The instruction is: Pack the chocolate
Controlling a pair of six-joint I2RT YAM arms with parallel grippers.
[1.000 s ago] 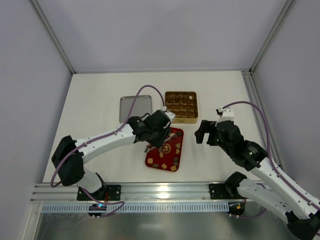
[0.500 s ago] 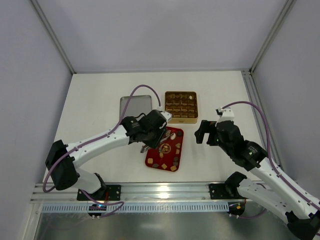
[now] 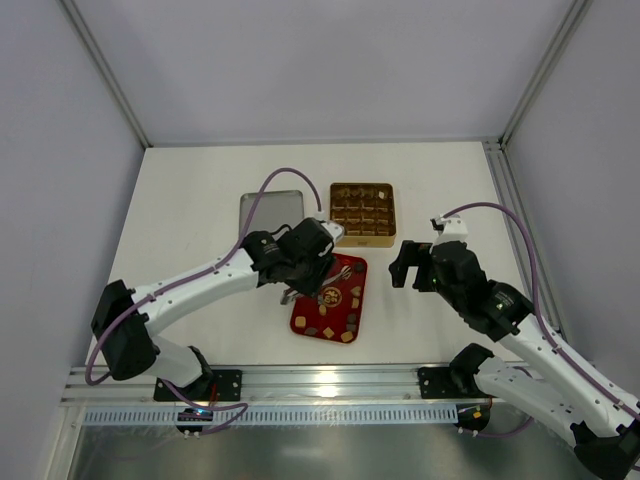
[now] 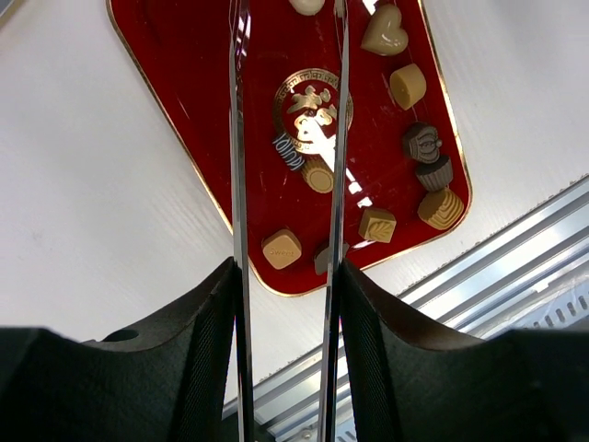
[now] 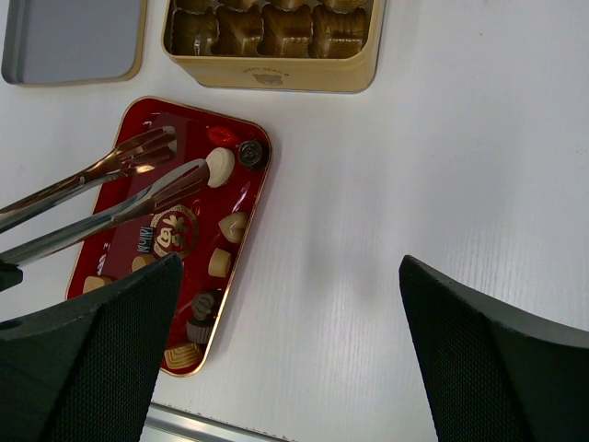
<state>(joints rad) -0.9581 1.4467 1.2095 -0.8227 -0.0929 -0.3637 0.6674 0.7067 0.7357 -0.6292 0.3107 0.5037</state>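
The chocolate pieces [image 4: 282,249], tan, cream and dark brown, lie scattered on the red tray [image 3: 318,312]. My left gripper [image 3: 305,262] is shut on metal tongs [image 4: 237,184], whose two blades run between its fingers [image 4: 198,350]. The tongs [image 5: 110,198] hover over the tray's far end with their tips apart. One tip is next to a cream oval piece [image 5: 219,166], and nothing is held in them. The gold tin [image 3: 362,212] with gridded compartments stands beyond the tray. My right gripper [image 3: 410,265] is open and empty above bare table right of the tray.
A grey tin lid [image 3: 270,215] lies left of the gold tin. The aluminium rail [image 3: 330,385] runs along the near table edge. White walls and frame posts close in the table's sides and back.
My left gripper with the tongs has shifted slightly left over the tray, and its elbow has swung left. The right arm has not moved.
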